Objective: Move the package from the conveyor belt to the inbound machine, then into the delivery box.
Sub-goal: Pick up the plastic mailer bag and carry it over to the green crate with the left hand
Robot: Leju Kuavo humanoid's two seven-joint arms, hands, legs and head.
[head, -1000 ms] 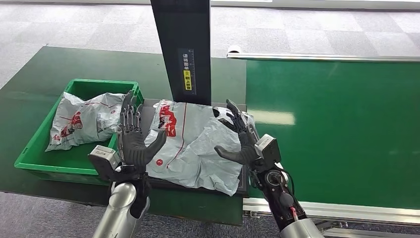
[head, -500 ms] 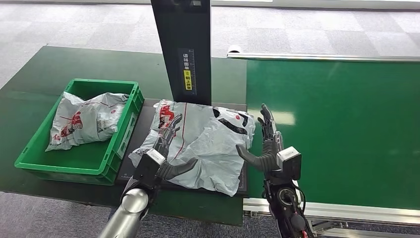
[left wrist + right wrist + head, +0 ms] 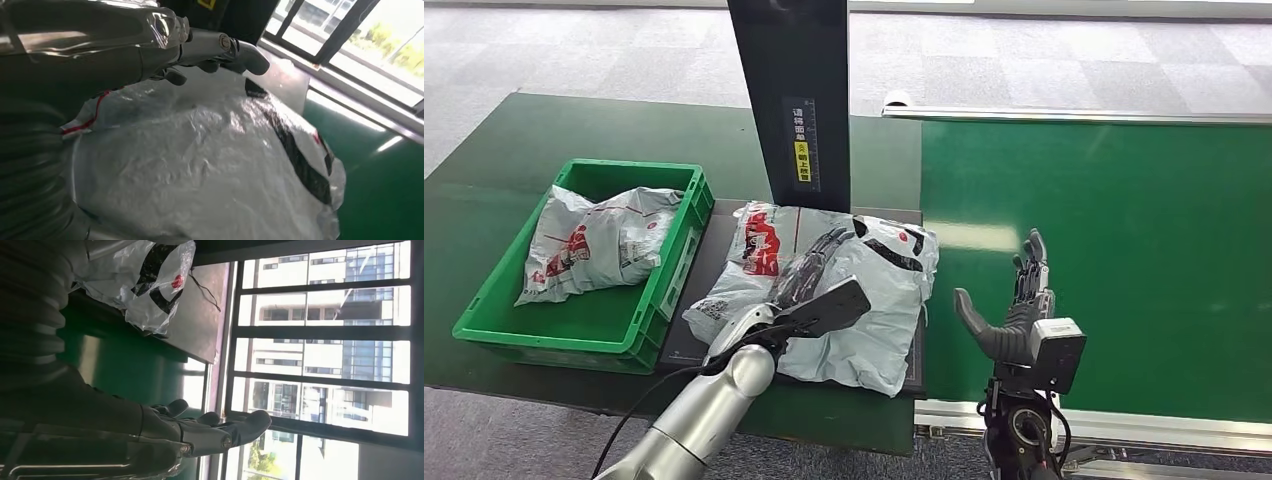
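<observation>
The grey package (image 3: 844,290) is lying on the dark inbound machine platform (image 3: 714,240), below the black post (image 3: 794,100). The left hand (image 3: 814,285) is reaching flat over it, fingers spread, gripping nothing; contact unclear. The right hand (image 3: 1014,310) is hanging open above the green conveyor belt (image 3: 1124,250), upright, well apart from the package. Half a second earlier both hands were flanking it. Two packages counted: the second package (image 3: 594,245) is sitting in the one green delivery box (image 3: 494,300).
</observation>
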